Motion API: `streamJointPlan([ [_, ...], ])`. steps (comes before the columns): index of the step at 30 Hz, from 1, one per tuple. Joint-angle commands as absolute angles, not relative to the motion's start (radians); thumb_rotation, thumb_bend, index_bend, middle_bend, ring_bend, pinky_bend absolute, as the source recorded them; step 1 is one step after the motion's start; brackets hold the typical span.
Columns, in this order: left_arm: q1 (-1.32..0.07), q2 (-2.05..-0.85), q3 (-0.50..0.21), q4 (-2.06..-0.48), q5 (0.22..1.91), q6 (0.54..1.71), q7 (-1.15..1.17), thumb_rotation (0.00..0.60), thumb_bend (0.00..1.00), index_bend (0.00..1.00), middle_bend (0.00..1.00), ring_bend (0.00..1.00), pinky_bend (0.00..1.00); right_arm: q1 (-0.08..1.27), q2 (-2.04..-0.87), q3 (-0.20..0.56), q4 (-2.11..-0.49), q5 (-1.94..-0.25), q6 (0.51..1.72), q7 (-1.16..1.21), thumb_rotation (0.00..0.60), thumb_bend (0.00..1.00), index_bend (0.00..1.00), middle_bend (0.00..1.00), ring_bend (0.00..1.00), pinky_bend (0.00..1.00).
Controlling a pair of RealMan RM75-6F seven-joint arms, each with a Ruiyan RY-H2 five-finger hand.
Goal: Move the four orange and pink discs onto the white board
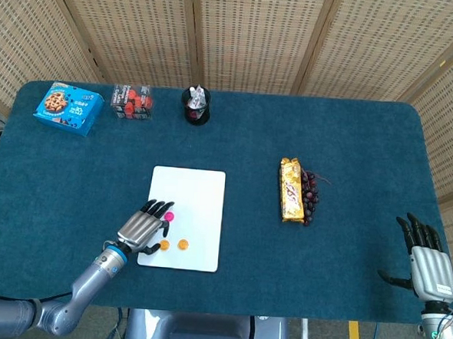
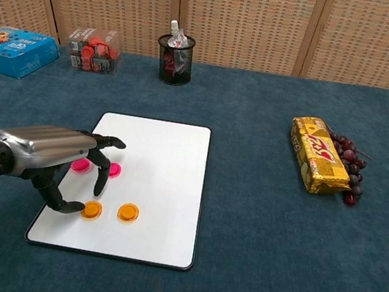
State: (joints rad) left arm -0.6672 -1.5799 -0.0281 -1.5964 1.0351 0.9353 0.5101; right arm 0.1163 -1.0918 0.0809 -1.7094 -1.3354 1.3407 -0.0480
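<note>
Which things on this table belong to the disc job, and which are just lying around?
Job: white board, two orange discs, two pink discs, left hand.
Lying about: cookie box, red-item box, mesh cup, gold packet, grapes.

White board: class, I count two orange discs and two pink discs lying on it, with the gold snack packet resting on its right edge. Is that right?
Not quite. The white board holds two orange discs and two pink discs, but the gold snack packet lies on the blue tablecloth, well apart to the right, beside the grapes. The chest view shows this.
</note>
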Motion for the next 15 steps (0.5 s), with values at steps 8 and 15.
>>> streamJointPlan([
  [8,-0.642,-1.505,-0.037,-1.675,1.101,0.983,0.431,0.600,0.31,0.49,0.00,0.00,0.00,0.117,-1.090,0.080,-1.709,-1.336,1.337,-0.043,0.600,0.00,0.00,0.00,0.00,0.00],
  [15,-0.563,-1.362,-0.015,-1.755,1.250,1.093,0.283,0.600,0.18,0.09,0.00,0.00,0.00,0.117,-1.091,0.080,-1.708,-1.339,1.340,-0.047,0.600,0.00,0.00,0.00,0.00,0.00],
])
